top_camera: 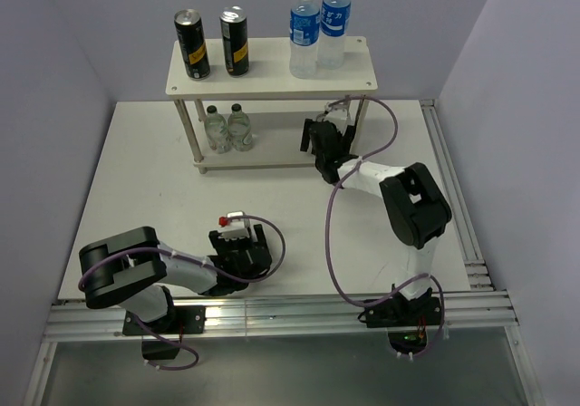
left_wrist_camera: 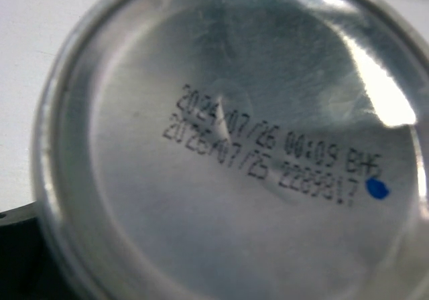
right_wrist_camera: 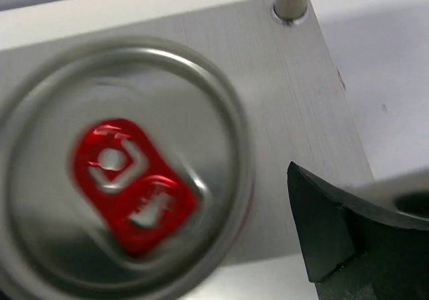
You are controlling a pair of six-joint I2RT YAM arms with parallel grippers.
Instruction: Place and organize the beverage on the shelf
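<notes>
The shelf stands at the back. Its top board carries two black cans and two blue-labelled water bottles. My right gripper reaches under the top board at the right end. Below it a silver can with a red tab stands on the lower board near a post. One black finger stays clear of that can, so this gripper is open. My left gripper is low at the front, jaws spread wider than a silver can standing upside down between them. That can's base fills the left wrist view.
Two small clear unlabelled bottles stand on the lower tier at the left. Metal rails run along the near edge and the right side. Plain walls close in the table at the back and on both sides.
</notes>
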